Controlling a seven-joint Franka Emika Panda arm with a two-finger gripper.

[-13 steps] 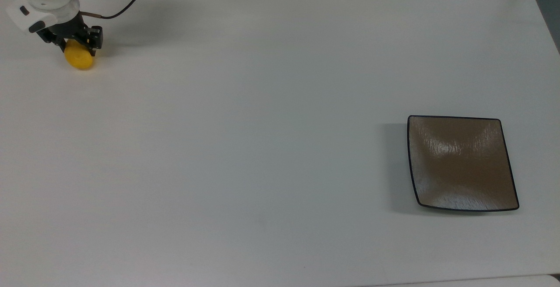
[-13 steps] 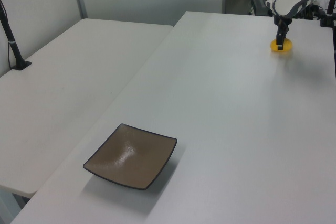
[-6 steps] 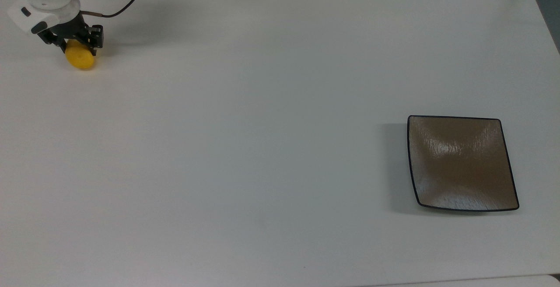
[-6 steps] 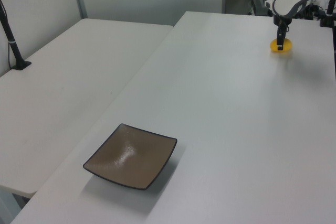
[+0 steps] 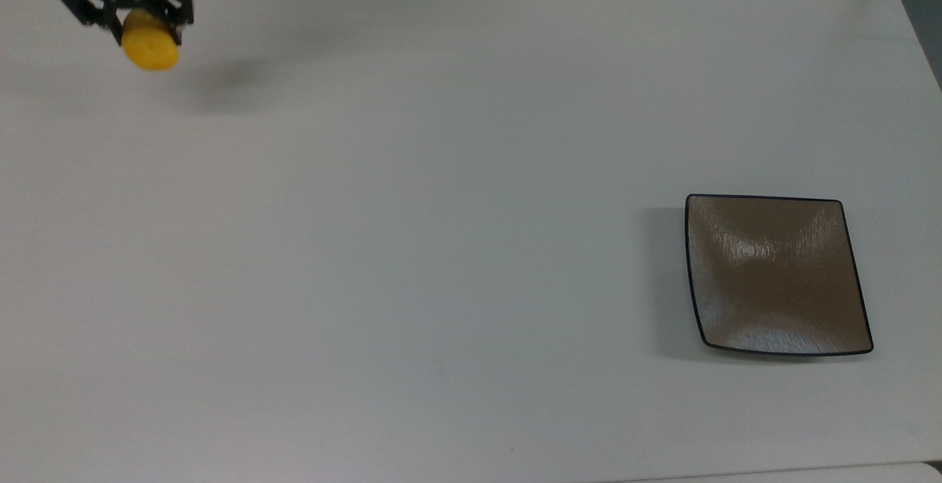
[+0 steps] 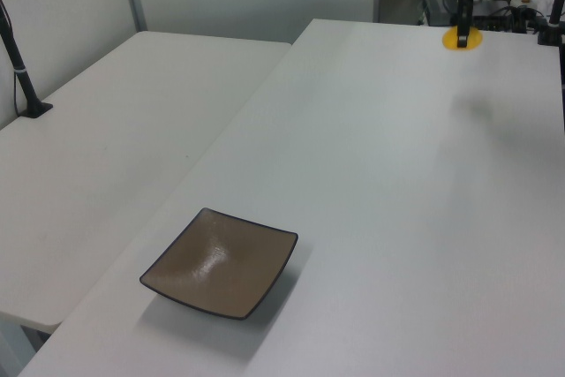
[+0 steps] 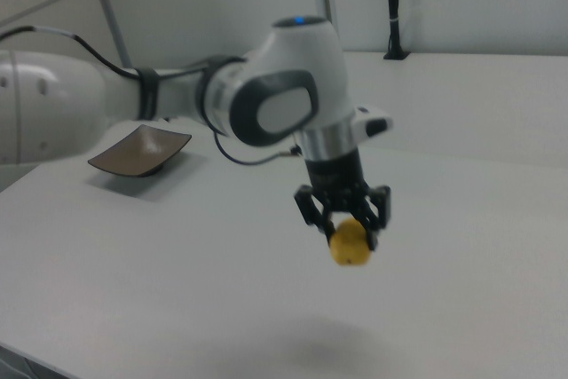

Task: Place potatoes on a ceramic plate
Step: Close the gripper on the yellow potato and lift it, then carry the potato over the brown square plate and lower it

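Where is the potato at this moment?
The potato is in the top view's upper-left corner, clamped in the gripper and lifted clear of the table, far from the ceramic plate at the top view's lower right.

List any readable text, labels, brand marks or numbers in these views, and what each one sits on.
None can be read: no text, label or number appears on the ceramic plate, the potato, the gripper holding it, the arm's white shell or the white table.
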